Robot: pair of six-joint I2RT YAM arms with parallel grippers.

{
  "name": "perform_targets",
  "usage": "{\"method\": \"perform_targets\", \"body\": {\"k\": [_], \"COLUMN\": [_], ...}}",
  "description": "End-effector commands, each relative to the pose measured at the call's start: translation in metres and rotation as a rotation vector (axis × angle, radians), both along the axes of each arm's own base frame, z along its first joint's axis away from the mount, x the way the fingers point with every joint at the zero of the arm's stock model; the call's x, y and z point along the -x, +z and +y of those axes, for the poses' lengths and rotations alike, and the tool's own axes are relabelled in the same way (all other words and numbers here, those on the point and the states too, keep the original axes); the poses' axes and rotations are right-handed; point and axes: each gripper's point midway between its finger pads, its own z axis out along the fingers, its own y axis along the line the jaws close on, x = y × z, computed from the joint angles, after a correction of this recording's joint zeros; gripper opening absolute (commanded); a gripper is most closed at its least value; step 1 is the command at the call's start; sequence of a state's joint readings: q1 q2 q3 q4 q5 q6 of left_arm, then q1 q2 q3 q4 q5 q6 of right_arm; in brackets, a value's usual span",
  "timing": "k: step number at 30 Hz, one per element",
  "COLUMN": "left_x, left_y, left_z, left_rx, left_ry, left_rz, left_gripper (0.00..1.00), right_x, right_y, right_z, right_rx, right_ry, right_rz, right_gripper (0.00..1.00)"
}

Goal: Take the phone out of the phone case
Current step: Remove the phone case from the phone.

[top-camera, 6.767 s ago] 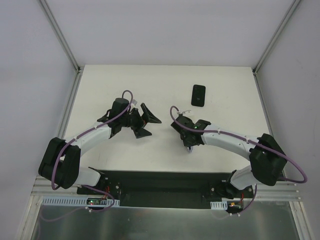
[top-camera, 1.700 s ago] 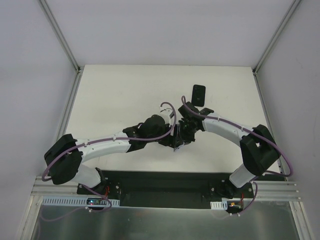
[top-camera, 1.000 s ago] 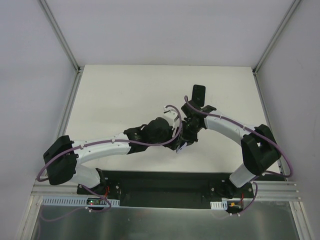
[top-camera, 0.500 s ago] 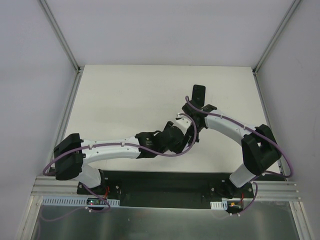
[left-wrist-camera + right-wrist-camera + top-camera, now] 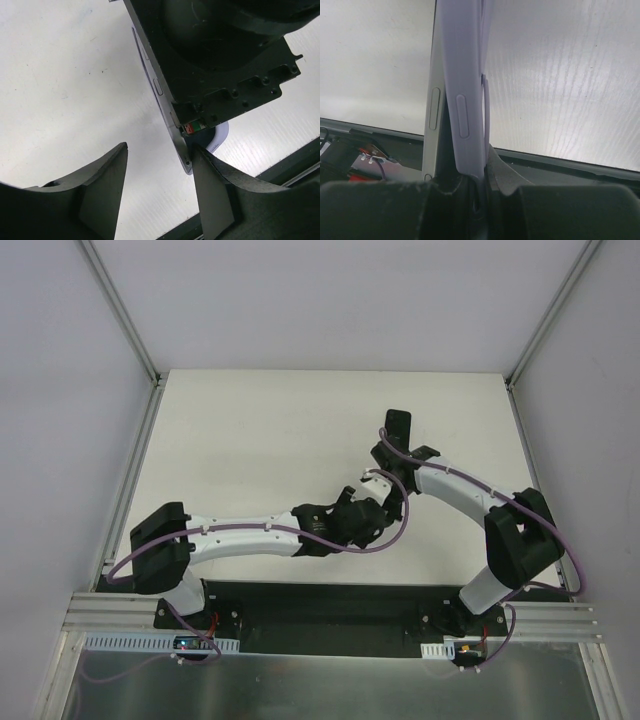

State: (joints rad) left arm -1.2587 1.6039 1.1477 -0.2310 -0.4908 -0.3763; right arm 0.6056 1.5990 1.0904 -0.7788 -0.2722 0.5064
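The right gripper point(image 5: 470, 172) is shut on the lavender phone case point(image 5: 465, 75) and holds it on edge above the table. The silver phone point(image 5: 434, 100) stands beside the case, its edge parted from the case at the gripper. In the left wrist view the phone's silver edge point(image 5: 160, 90) hangs under the black right gripper body, with a bit of the lavender case point(image 5: 221, 136) behind it. My left gripper point(image 5: 160, 150) is open, its right finger point(image 5: 215, 195) just below the phone's lower corner. From above, both grippers meet at the table's middle point(image 5: 378, 510), and the phone is hidden under them.
A small black phone-like slab point(image 5: 397, 425) lies on the white table point(image 5: 250, 440) behind the right arm, partly covered by it. The dark front rail point(image 5: 320, 615) runs along the near edge. Grey walls close the sides.
The left arm has swung right across the table and its open gripper has come up to the right gripper. The right gripper has shifted slightly left with the phone.
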Motion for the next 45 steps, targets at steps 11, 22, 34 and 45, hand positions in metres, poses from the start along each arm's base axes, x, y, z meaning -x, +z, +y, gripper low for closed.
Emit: {"method": "perform_targets", "body": {"k": [11, 22, 34, 45], "left_x": [-0.014, -0.028, -0.051, -0.050], "left_y": [-0.019, -0.028, -0.026, -0.011], "left_z": [-0.005, 0.030, 0.080, 0.073], "left_rx": [0.000, 0.027, 0.036, 0.099], "left_ry": [0.079, 0.192, 0.316, 0.308], "left_rz": [0.086, 0.143, 0.128, 0.140], "left_gripper": [0.26, 0.00, 0.00, 0.00], "right_x": [0.004, 0.013, 0.026, 0.015], "right_y": [0.025, 0.013, -0.006, -0.003], "right_z": [0.013, -0.008, -0.034, -0.036], "right_rx": [-0.117, -0.114, -0.098, -0.068], "right_ry": [0.064, 0.152, 0.269, 0.216], "right_rz": [-0.078, -0.162, -0.263, -0.276], "right_gripper": [0.01, 0.01, 0.01, 0.01]}}
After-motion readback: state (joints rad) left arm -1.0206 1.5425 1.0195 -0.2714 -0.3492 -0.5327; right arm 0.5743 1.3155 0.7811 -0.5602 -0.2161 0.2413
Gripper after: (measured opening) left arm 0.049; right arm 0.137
